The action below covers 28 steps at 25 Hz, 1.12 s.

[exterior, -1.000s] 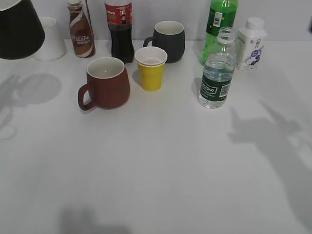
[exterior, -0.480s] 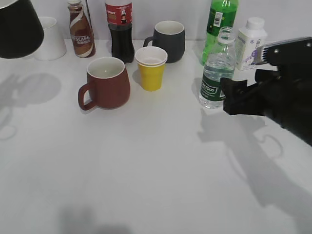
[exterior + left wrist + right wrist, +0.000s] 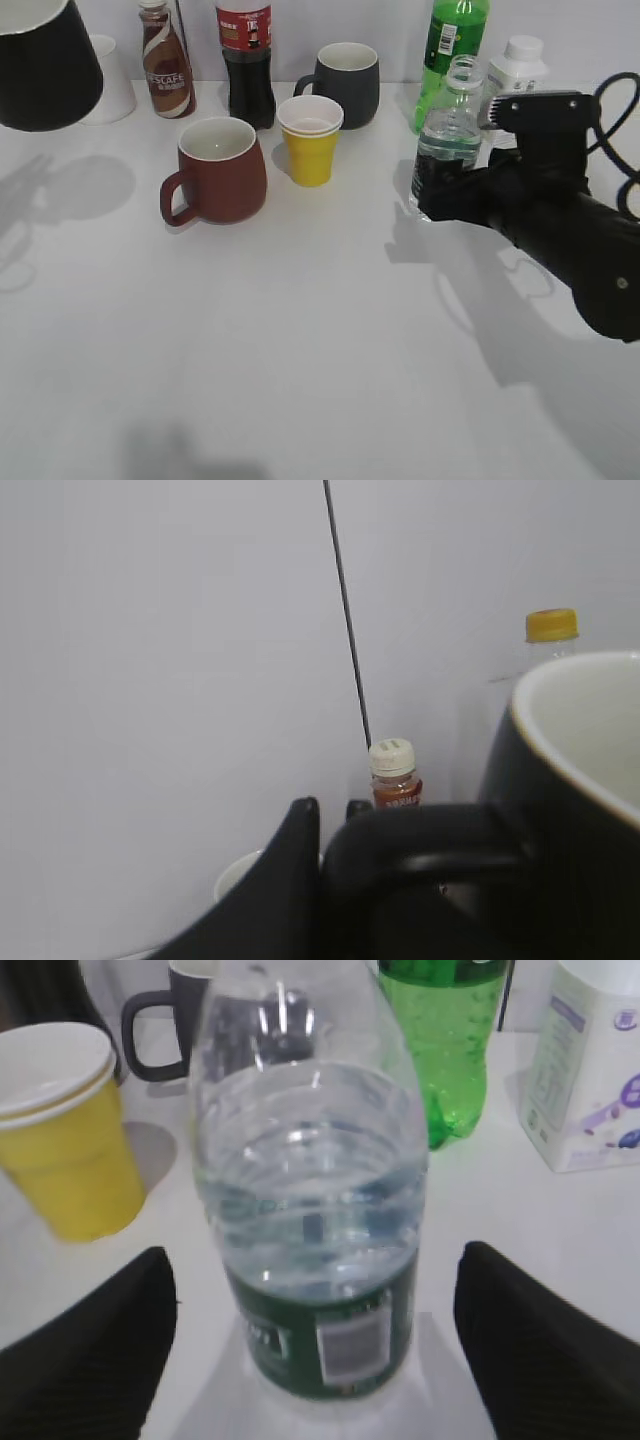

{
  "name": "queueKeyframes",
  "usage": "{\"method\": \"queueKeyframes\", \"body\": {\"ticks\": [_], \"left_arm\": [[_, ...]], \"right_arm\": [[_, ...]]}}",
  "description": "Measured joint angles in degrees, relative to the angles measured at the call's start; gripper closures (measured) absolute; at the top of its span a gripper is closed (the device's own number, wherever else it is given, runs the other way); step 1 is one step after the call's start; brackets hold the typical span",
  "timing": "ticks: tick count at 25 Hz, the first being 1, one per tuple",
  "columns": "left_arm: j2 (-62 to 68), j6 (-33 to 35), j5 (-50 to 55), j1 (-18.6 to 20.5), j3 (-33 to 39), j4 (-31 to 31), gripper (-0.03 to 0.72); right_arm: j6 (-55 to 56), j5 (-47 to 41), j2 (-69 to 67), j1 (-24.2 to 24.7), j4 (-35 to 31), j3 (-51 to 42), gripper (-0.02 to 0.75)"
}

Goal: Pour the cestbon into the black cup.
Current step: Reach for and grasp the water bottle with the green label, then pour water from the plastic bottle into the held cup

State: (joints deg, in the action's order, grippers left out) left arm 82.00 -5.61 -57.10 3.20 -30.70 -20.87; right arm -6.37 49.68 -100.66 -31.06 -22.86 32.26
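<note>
Clear cestbon upright, mouth up, between spread right claw fingers; left claw state unclear, beside black cup.

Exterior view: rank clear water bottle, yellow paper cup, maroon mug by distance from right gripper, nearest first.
1. Clear water bottle with dark green label: between the open fingers of the right gripper.
2. Yellow paper cup: to the gripper's left, mid-table.
3. Maroon mug: farther left still.

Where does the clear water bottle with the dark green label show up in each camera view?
Exterior: water bottle right of centre, its lower part behind the right gripper.
Left wrist: not in it.
Right wrist: fills the centre, between the open fingers.
Shared landmark: yellow cup.
</note>
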Motion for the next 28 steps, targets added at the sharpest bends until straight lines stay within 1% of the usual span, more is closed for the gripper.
{"method": "queueKeyframes", "body": {"ticks": [6,11,12,13,15,17,19,20,22,24,26,28], "left_arm": [[-0.05,0.0,-0.55,0.0,0.0,-0.07,0.647],[-0.05,-0.21,-0.66,0.0,0.0,-0.35,0.647],[-0.05,-0.53,-0.66,0.0,0.0,-0.68,0.647],[-0.05,-1.62,-0.66,0.0,0.0,-1.34,0.647],[-0.05,-2.76,-0.66,0.0,0.0,-3.26,0.647],[-0.2,-3.73,-0.2,0.0,0.0,-6.49,0.647],[-0.77,-6.98,2.27,-0.11,0.0,-10.45,0.647],[-1.45,-9.08,3.98,-0.4,0.0,-12.04,0.647],[-3.05,-11.9,8.62,-1.82,0.0,-14.05,0.647],[-4.64,-13.0,12.36,-4.59,0.0,-15.53,0.647],[-5.45,-13.53,15.33,-9.01,0.0,-16.31,0.647],[-5.87,-14.41,17.42,-13.77,0.0,-16.35,0.647]], "right_arm": [[0.17,0.02,-5.06,0.14,-0.71,5.75,0.077],[0.17,0.02,-11.26,1.64,-1.69,10.73,0.087],[0.17,0.02,-12.14,1.75,-1.93,11.56,0.106],[0.17,0.02,-12.65,1.75,-2.05,12.17,0.143],[0.12,0.15,-12.98,1.75,-1.59,12.71,0.275],[-0.73,-0.32,-12.74,1.75,-0.47,12.76,0.285],[-1.43,-3.19,-10.82,1.75,1.22,12.54,0.285],[-2.05,-5.1,-9.44,1.75,3.31,12.44,0.285],[-3.58,-8.77,-4.83,1.75,10.17,12.3,0.285],[-4.39,-11.76,0.06,1.69,20.38,12.38,0.285],[-4.82,-14.97,4.86,1.26,29.02,13.05,0.285],[-5.15,-18.92,8.15,0.5,36.09,14.22,0.285]]}}
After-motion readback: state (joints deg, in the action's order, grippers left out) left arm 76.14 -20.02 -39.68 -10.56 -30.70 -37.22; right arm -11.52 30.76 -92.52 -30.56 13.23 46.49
